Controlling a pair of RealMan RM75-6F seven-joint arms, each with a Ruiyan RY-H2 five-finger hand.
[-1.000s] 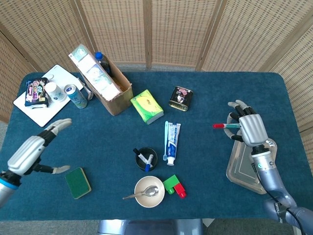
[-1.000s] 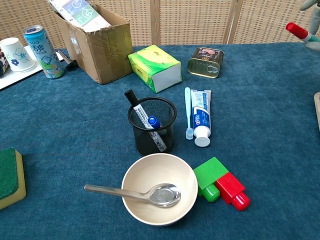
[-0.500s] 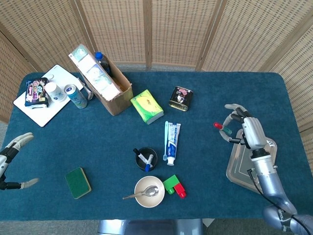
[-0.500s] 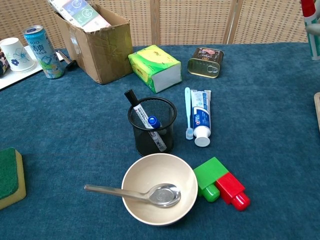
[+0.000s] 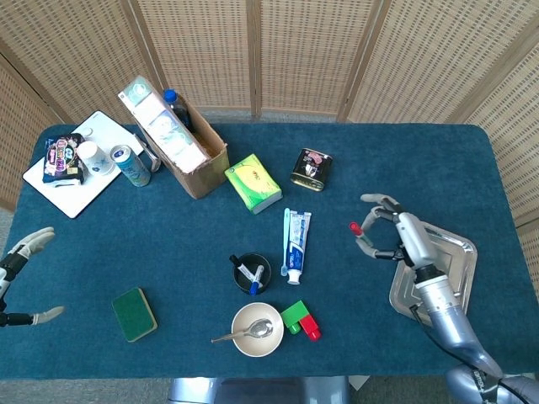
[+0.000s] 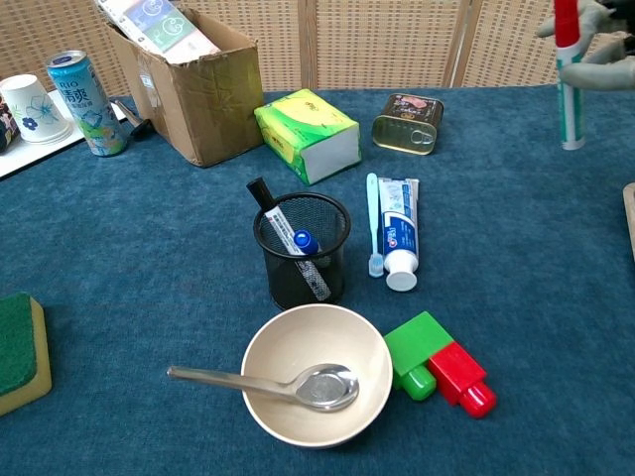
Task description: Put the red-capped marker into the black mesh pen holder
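Note:
My right hand [image 5: 396, 237] holds the red-capped marker [image 6: 567, 79] above the right part of the table. The chest view shows the marker upright, red cap on top, white and green body hanging below the fingers [image 6: 600, 69]. From the head view only its red cap [image 5: 355, 227] peeks out of the hand. The black mesh pen holder [image 6: 302, 250] stands near the table's middle, to the left of the hand, with two pens in it. My left hand [image 5: 17, 268] hovers at the far left edge, fingers spread and empty.
A toothpaste tube [image 6: 399, 230] and toothbrush [image 6: 373, 222] lie between holder and hand. A bowl [image 6: 316, 374] with a spoon, green and red blocks [image 6: 438, 368], a tin [image 6: 408, 123], a tissue pack [image 6: 307, 133], a cardboard box [image 6: 189, 74] and a metal tray [image 5: 431, 282] are about.
My right hand has moved left, away from the tray, and turned the marker from lying sideways to upright. My left hand drew back to the table's left edge.

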